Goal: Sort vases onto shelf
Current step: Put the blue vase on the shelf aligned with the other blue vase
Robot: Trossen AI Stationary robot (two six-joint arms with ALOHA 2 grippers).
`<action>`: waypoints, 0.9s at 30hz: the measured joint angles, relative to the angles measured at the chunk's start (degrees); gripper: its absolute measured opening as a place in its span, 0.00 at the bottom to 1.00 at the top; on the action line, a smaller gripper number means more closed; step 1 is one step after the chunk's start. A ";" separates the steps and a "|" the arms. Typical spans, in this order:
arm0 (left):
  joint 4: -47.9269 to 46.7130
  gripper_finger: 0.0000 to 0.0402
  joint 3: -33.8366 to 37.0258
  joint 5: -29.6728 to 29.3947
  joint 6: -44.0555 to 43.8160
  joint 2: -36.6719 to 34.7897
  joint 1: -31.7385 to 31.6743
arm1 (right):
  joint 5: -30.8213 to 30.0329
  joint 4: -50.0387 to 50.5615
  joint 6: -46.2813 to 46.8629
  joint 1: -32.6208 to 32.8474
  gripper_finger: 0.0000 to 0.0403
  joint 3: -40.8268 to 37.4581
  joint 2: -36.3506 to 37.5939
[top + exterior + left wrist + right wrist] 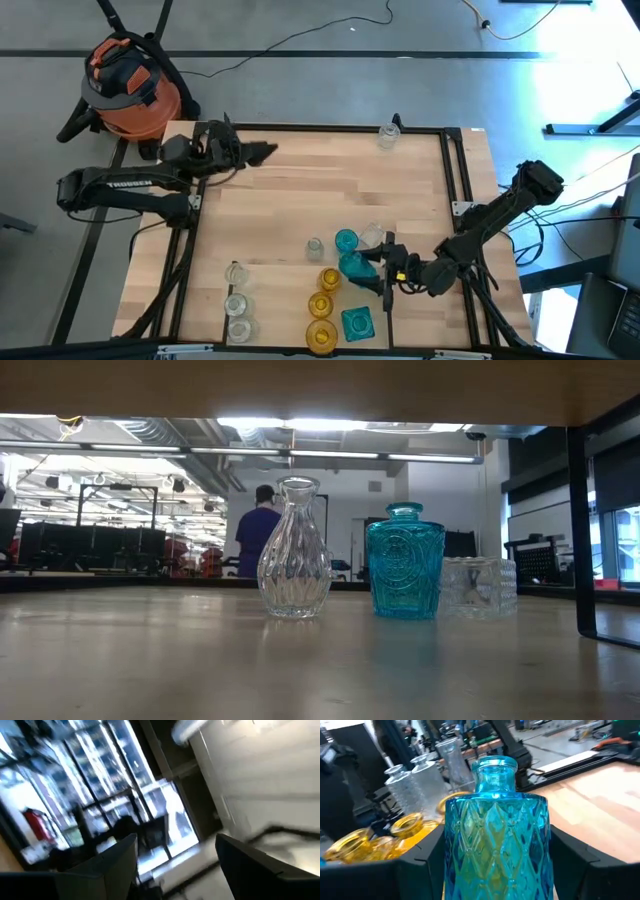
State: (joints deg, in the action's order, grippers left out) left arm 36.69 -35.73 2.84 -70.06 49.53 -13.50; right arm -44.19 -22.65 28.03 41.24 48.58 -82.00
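Right gripper [385,266] sits low over the front right part of the shelf [300,190], its two dark fingers [580,860] standing on either side of a teal diamond-cut vase [496,845]. In the right wrist view the vase fills the gap between the fingers, so the grip appears closed on its body, though the contact itself is hard to make out. From above, this teal vase [354,265] lies just in front of the gripper, among the cluster of teal pieces.

Close around it stand the other vases: a square teal one [357,322] nearest the front edge, a row of amber vases [322,305] just to its left, and a round teal jar [346,240] a little farther back with a clear square vase [372,236] beside it. A small clear vase [315,246] stands just left of the teal jar. Three clear vases [237,302] form a line well to the left, near the front edge.

Farther back, the left gripper [258,153] hangs over the rear left corner of the shelf, jaws apart and holding nothing. One clear vase [388,134] stands alone at the far rim.

Beyond the table, a person in a blue top [258,532] stands in the room, seen in the low view.
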 joint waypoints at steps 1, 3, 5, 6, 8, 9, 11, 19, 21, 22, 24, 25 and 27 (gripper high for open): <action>1.09 0.65 0.00 2.12 0.75 0.87 0.75 | -0.30 -0.07 0.00 0.04 0.58 0.00 0.00; 0.82 0.65 -1.01 6.08 0.48 3.19 3.00 | -0.28 -0.25 0.06 0.04 0.58 0.00 0.00; -1.90 0.65 -4.20 7.97 1.79 7.28 6.79 | -0.29 -0.33 0.18 0.04 0.58 0.00 0.00; -3.69 0.65 -6.68 8.97 4.22 9.68 8.69 | -0.30 -0.33 0.46 0.04 0.58 0.00 0.00; -8.31 0.65 -12.48 11.27 10.96 15.14 11.90 | -1.12 -0.30 1.30 0.30 0.58 0.00 0.00; -10.24 0.65 -15.94 13.02 14.60 18.19 13.12 | -2.17 -0.26 1.46 0.87 0.58 0.00 0.00; -16.62 0.65 -22.53 19.79 20.34 23.58 14.71 | -5.80 0.19 1.54 2.17 0.58 0.00 0.09; -38.50 0.65 -42.63 28.05 40.53 38.26 17.21 | -16.02 0.27 1.72 7.25 0.58 0.00 0.14; -38.53 0.65 -45.85 28.07 44.81 41.24 18.00 | -16.23 0.16 1.70 7.16 0.58 0.00 0.15; -38.72 0.65 -47.28 27.95 45.56 42.53 18.35 | -16.23 0.15 1.71 7.13 0.58 0.00 0.13; -38.73 0.65 -50.10 26.75 46.05 45.05 18.63 | -16.02 0.01 1.70 7.12 0.58 0.00 0.15; -39.22 0.65 -51.37 26.51 46.02 46.23 18.73 | -15.63 0.04 1.71 7.12 0.58 0.00 0.15; -41.78 0.65 -54.25 26.20 45.84 48.64 18.87 | -15.53 0.07 1.73 7.12 0.58 0.00 0.15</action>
State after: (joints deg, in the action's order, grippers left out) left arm -5.09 -89.97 29.04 -24.22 98.18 5.37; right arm -59.72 -22.59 29.76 48.36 48.58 -81.84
